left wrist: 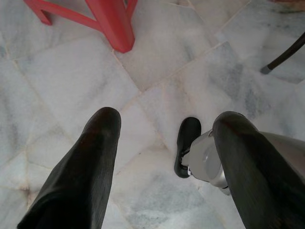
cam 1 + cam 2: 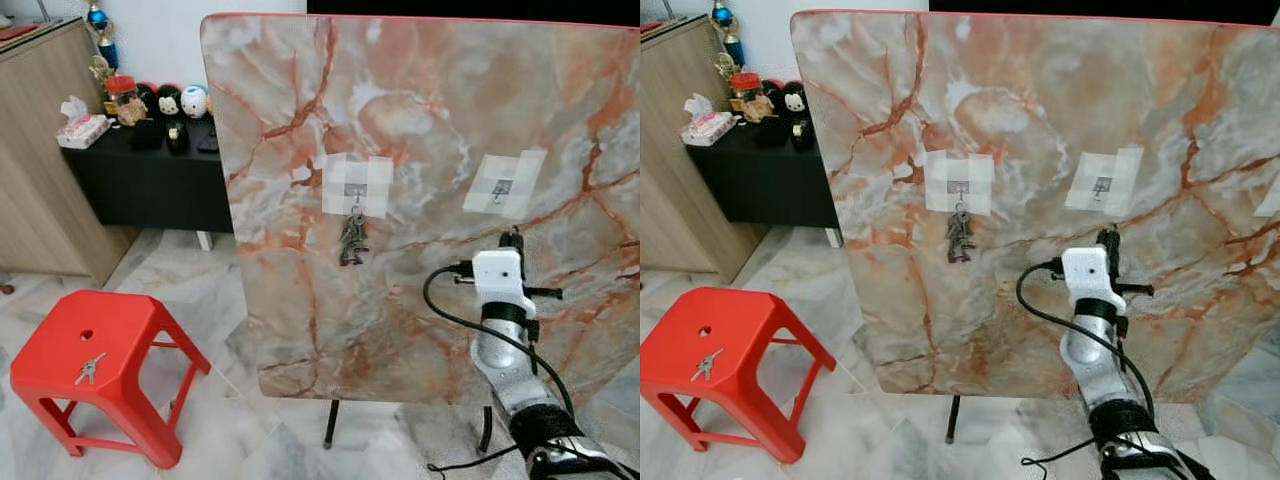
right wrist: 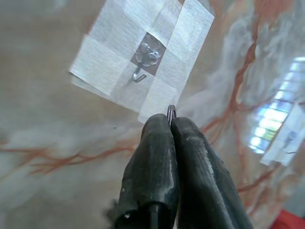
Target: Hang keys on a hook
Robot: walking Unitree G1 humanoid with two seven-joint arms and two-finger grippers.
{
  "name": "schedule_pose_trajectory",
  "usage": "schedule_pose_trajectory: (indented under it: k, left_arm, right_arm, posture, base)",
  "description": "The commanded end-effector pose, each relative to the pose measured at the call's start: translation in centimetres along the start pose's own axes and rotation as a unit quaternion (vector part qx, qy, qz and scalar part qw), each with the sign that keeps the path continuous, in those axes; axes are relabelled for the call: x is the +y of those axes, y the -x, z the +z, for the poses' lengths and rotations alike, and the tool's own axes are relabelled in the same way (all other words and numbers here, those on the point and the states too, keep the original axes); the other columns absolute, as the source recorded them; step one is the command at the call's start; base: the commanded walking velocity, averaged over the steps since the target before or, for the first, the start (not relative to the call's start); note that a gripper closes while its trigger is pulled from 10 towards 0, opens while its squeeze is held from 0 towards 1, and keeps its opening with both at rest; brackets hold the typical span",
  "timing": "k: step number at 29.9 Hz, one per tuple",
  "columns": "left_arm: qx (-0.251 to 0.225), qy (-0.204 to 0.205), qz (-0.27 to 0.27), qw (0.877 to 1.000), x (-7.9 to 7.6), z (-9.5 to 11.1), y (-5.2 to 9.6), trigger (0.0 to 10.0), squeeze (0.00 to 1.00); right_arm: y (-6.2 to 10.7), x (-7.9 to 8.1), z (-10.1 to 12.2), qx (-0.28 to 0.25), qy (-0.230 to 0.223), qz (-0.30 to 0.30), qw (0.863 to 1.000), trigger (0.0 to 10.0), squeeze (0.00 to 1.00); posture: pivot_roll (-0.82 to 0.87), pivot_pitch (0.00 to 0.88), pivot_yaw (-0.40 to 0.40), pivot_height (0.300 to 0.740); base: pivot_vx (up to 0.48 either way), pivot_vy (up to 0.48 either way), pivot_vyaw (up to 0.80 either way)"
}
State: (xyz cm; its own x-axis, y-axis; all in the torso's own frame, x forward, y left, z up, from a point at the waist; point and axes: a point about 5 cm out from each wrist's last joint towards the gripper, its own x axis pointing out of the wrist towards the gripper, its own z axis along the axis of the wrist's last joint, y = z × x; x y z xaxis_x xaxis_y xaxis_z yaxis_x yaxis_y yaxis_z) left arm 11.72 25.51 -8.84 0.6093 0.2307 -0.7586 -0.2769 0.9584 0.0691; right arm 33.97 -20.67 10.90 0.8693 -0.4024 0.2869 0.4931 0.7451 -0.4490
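Since ring must slip over hook (image 3: 139,73), right gripper (image 3: 170,120) pinches key ring (image 3: 171,111) at very tip, just below it; left gripper (image 1: 164,143) hangs released, idle.

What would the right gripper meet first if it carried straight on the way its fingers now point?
Probably the taped hook on the marble board; the right gripper, pinching a key ring, aims just beside it. Depth is unclear.

Even daylight, sharp pictures; window glare on the marble board (image 3: 274,124).
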Motion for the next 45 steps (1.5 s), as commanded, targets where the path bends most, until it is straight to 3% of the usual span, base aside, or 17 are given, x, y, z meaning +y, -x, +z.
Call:
schedule_pose_trajectory:
  k: [1, 5, 8, 13, 19, 25, 31, 35, 45]
  left_arm:
    - [0.007, -0.001, -0.001, 1.0, -0.3, -0.3, 0.0, 10.0, 0.0]
    - [0.006, 0.0, -0.001, 1.0, -0.5, -0.1, -0.1, 10.0, 0.0]
    - [-0.001, -0.002, 0.0, 1.0, -0.8, 2.1, -1.1, 10.0, 0.0]
    - [-0.005, -0.002, 0.002, 1.0, -0.7, 2.9, -1.3, 10.0, 0.0]
    - [-0.011, 0.002, 0.01, 1.0, 0.6, 3.8, -1.4, 10.0, 0.0]
    - [-0.008, 0.005, 0.016, 1.0, 1.5, 2.8, -0.9, 10.0, 0.0]
    - [0.0, 0.004, 0.011, 1.0, 0.6, 0.9, -0.3, 10.0, 0.0]
    - [0.001, 0.001, 0.007, 1.0, -0.1, 1.2, -0.6, 10.0, 0.0]
    - [0.001, 0.002, 0.011, 1.0, 0.1, 1.6, -0.8, 10.0, 0.0]
  right_arm:
    - [-0.5, -0.5, 0.0, 0.002, 0.018, -0.015, 1.0, 10.0, 0.0]
    - [-0.7, -0.4, 0.3, -0.005, 0.037, -0.022, 0.999, 10.0, 0.0]
    - [-1.2, 0.1, 1.3, -0.035, 0.062, -0.015, 0.997, 10.0, 0.0]
    - [-1.5, 0.5, 2.3, -0.067, 0.085, -0.011, 0.994, 10.0, 0.0]
    - [-1.8, 1.0, 3.0, -0.081, 0.104, -0.012, 0.991, 10.0, 0.0]
    - [-1.8, 1.2, 2.9, -0.069, 0.105, -0.005, 0.992, 10.0, 0.0]
    - [-1.8, 1.6, 2.8, -0.053, 0.106, 0.009, 0.993, 10.0, 0.0]
    - [-1.9, 1.8, 2.7, -0.039, 0.099, 0.02, 0.994, 10.0, 0.0]
    - [-2.4, 1.7, 3.1, -0.037, 0.106, 0.013, 0.994, 10.0, 0.0]
  posture:
    - [0.16, 0.0, -0.041, 0.74]
    - [0.16, 0.0, -0.04, 0.74]
    - [0.16, 0.0, -0.038, 0.74]
    - [0.17, 0.0, -0.039, 0.74]
    - [0.17, 0.0, -0.042, 0.74]
    - [0.17, 0.0, -0.044, 0.74]
    - [0.17, 0.0, -0.044, 0.74]
    - [0.17, 0.0, -0.044, 0.74]
    - [0.17, 0.0, -0.045, 0.74]
  base:
    - [0.0, 0.0, 0.0]
    - [0.0, 0.0, 0.0]
    - [0.0, 0.0, 0.0]
    - [0.0, 0.0, 0.0]
    - [0.0, 0.0, 0.0]
    - [0.0, 0.0, 0.0]
    - [0.0, 0.0, 0.0]
    - [0.0, 0.0, 0.0]
    - [0.0, 0.0, 0.0]
